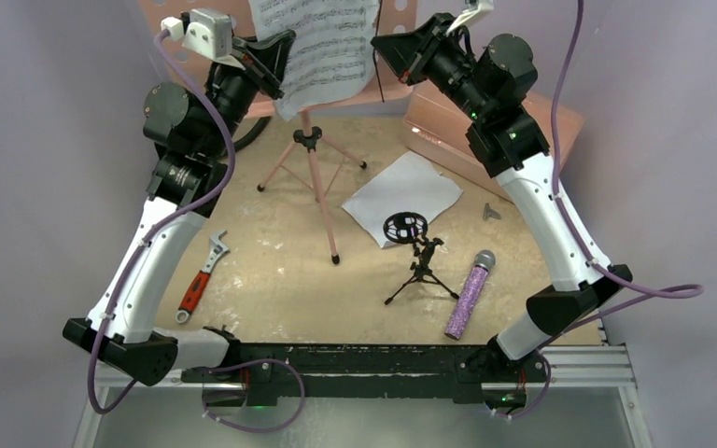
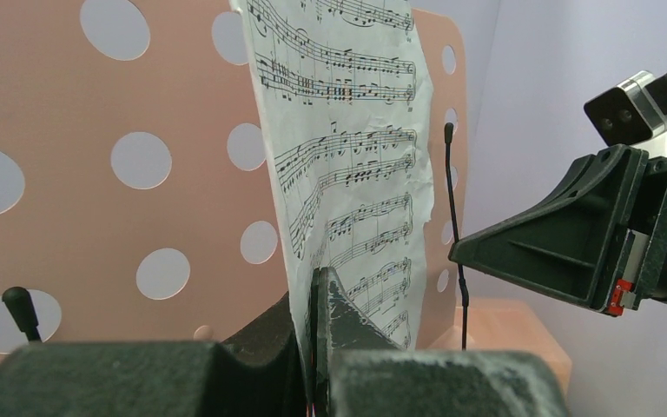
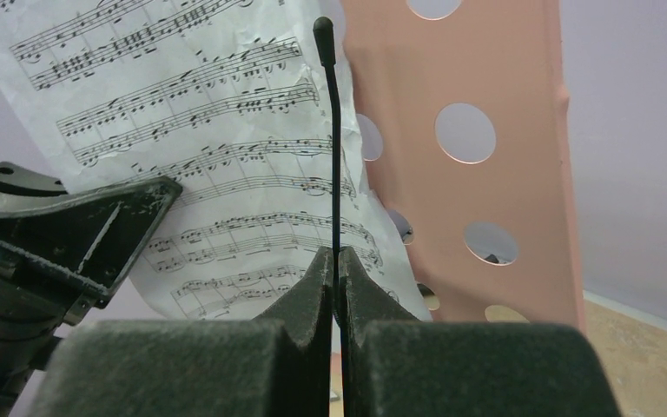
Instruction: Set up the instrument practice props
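Note:
My left gripper (image 2: 320, 278) is shut on the left edge of a sheet-music page (image 2: 347, 156), held upright in front of the pink perforated music stand (image 2: 95, 174). In the top view the stand (image 1: 308, 168) rises on tripod legs at the back centre, with the page (image 1: 327, 47) against its desk. My right gripper (image 3: 336, 256) is shut on the stand's thin black page-retainer wire (image 3: 334, 130) beside the page (image 3: 182, 130). A second white page (image 1: 401, 196) lies on the table. The black mic stand (image 1: 417, 257) and the purple microphone (image 1: 470, 294) sit near the front right.
A red-handled wrench (image 1: 201, 275) lies at the front left by the left arm. A salmon box (image 1: 485, 121) stands at the back right under the right arm. A small grey piece (image 1: 492, 213) lies near the loose page.

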You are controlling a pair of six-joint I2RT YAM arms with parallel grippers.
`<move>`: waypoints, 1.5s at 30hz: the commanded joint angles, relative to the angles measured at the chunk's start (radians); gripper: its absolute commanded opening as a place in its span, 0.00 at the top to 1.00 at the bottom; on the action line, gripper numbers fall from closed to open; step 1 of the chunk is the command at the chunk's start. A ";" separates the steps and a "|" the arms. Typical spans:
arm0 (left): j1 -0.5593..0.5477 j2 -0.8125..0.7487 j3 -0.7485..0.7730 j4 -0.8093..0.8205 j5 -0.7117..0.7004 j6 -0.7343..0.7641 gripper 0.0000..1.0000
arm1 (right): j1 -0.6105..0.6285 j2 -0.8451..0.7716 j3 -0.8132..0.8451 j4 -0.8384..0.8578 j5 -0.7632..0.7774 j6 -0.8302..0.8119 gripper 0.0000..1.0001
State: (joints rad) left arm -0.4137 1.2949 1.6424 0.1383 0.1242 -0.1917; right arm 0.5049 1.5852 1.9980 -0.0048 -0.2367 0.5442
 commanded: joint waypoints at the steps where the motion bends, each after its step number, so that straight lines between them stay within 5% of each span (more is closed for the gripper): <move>1: -0.002 0.011 0.031 0.061 0.025 -0.032 1.00 | 0.004 -0.060 -0.008 0.136 -0.053 -0.027 1.00; 28: -0.005 0.110 0.068 0.214 0.163 -0.197 1.00 | 0.005 -0.054 -0.019 0.172 -0.104 -0.009 1.00; 43: -0.017 0.144 0.106 0.163 0.165 -0.199 1.00 | 0.006 -0.054 -0.018 0.168 -0.096 -0.002 1.00; 45: -0.017 0.136 0.105 0.146 0.152 -0.187 0.94 | 0.005 -0.054 -0.021 0.167 -0.096 -0.002 1.00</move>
State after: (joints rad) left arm -0.4271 1.4475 1.7039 0.2905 0.2859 -0.3836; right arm 0.5049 1.5806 1.9629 0.0662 -0.3099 0.5320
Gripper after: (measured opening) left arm 0.017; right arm 0.008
